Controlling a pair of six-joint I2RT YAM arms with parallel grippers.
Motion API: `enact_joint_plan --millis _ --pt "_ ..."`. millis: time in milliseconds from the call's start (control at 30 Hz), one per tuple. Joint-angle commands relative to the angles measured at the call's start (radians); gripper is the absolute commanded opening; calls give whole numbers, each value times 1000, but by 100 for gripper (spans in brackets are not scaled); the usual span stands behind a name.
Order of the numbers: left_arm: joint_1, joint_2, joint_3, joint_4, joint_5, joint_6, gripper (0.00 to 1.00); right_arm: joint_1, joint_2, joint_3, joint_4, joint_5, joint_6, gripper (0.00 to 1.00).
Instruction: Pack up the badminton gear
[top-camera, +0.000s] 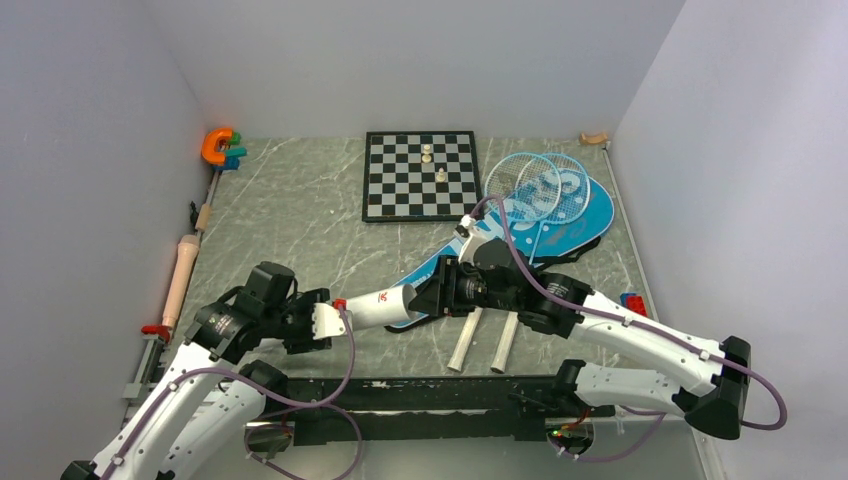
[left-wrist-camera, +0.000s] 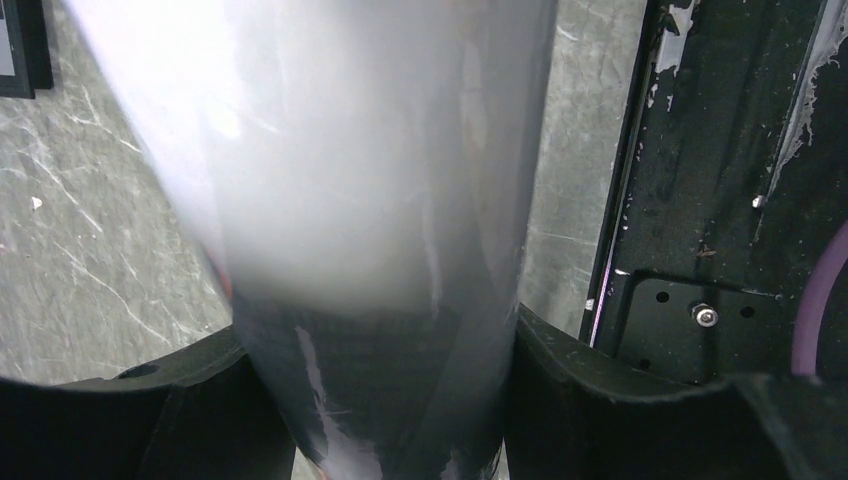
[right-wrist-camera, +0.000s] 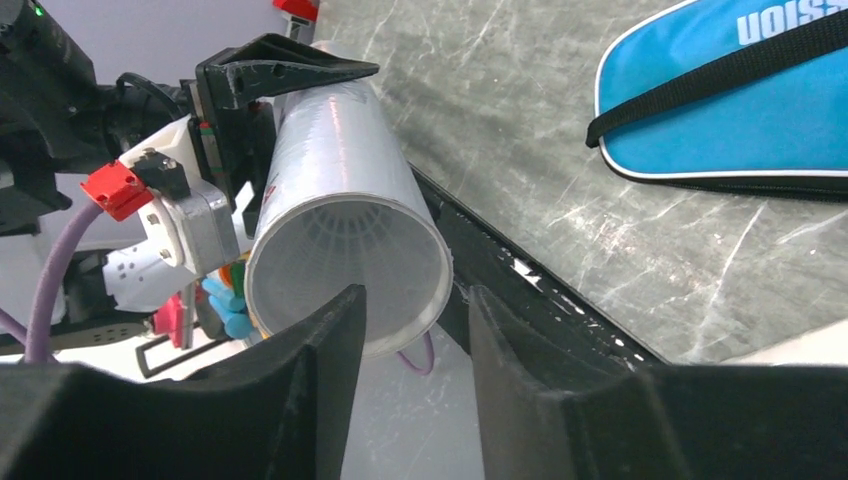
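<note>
Two grippers meet at the tube (right-wrist-camera: 330, 150), and that is where your trouble could start. Your left gripper (top-camera: 335, 315) pinches it near the capped end, so most of its length hangs out unsupported toward your right gripper (right-wrist-camera: 415, 300). The right gripper is spread and holds nothing, with the tube's open mouth just beyond its fingertips.

A ribbed white shape, probably a shuttlecock (right-wrist-camera: 345, 235), sits deep inside the tube, well back from that mouth. If you let the mouth dip, I'd expect it to slide out onto the table (top-camera: 300, 220).

Watch the rim as well. The right fingers (right-wrist-camera: 320, 340) stand so close to it that a crooked retreat could clip it. The plastic looks slick and is held at one end only, so a knock might twist it in the left grip or pull it free.

Below and behind the right gripper, under that forearm, lie the two handles (top-camera: 465, 345) of the rackets (top-camera: 535, 185). Their heads rest on the bag (top-camera: 590, 215), out beyond that gripper. A low sweep of the arm could drag the rackets off it.

Farther beyond that gripper is the chessboard (top-camera: 420, 175), with small pieces you could topple.
</note>
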Motion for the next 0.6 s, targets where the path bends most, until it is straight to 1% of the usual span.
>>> enact_joint_plan --millis 0,67,133,267,367,467,567 --pt "-4 0 70 134 100 -47 49 16 -3 26 -9 13 -4 52" --pt "-5 14 69 126 105 -94 48 -20 -20 65 -76 28 -28 59" --pt "-4 31 63 116 103 -117 48 -84 -39 107 -142 23 -56 64" --pt "1 106 82 128 26 -170 47 -221 -64 199 -261 16 -121 75" --pt "28 172 123 140 -12 -200 48 -313 -67 261 -330 20 -169 80" --pt "84 244 168 158 -57 -225 51 -389 -61 320 -396 39 -208 87" --pt "189 357 216 174 -124 -261 52 -456 -61 348 -451 60 -232 93"
